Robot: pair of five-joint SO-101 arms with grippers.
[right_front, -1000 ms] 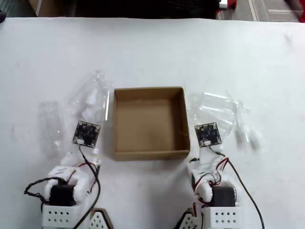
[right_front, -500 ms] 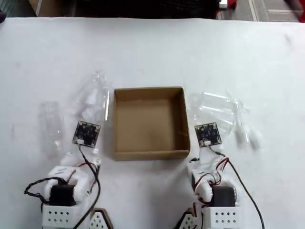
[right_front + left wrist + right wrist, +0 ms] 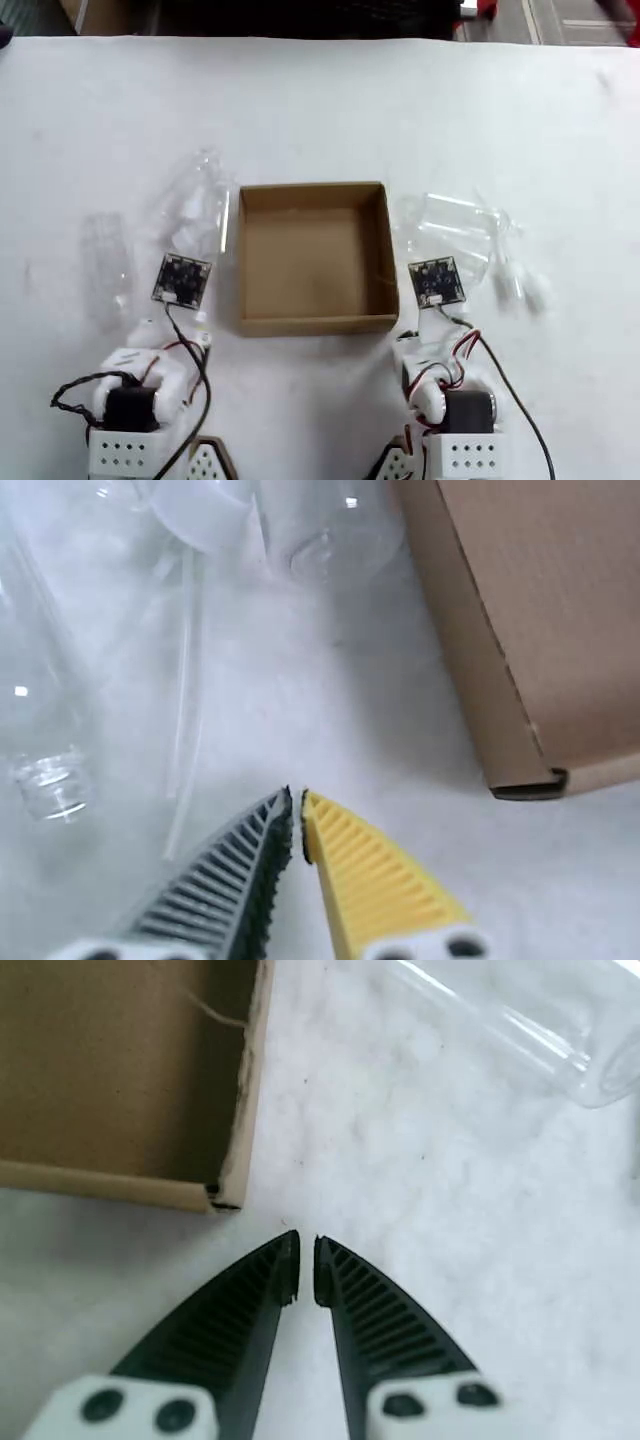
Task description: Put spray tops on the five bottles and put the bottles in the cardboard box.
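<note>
An open cardboard box point(image 3: 312, 255) sits mid-table with nothing inside it. Clear bottles lie on both sides: some left of it point(image 3: 195, 205) point(image 3: 105, 262), others right of it point(image 3: 455, 230). White spray tops point(image 3: 520, 275) lie at the far right. My left gripper point(image 3: 297, 810) is shut and holds nothing, near the box's front left corner point(image 3: 525, 780), with a clear bottle point(image 3: 45, 770) and a spray top's thin tube point(image 3: 185, 720) beyond it. My right gripper point(image 3: 305, 1258) is shut and holds nothing, by the box's front right corner point(image 3: 225, 1195); a clear bottle point(image 3: 530, 1020) lies farther off.
Both arm bases point(image 3: 130, 400) point(image 3: 450, 410) stand at the table's near edge. The white table point(image 3: 320, 110) stretches bare behind the box. A dark floor strip runs along the far edge.
</note>
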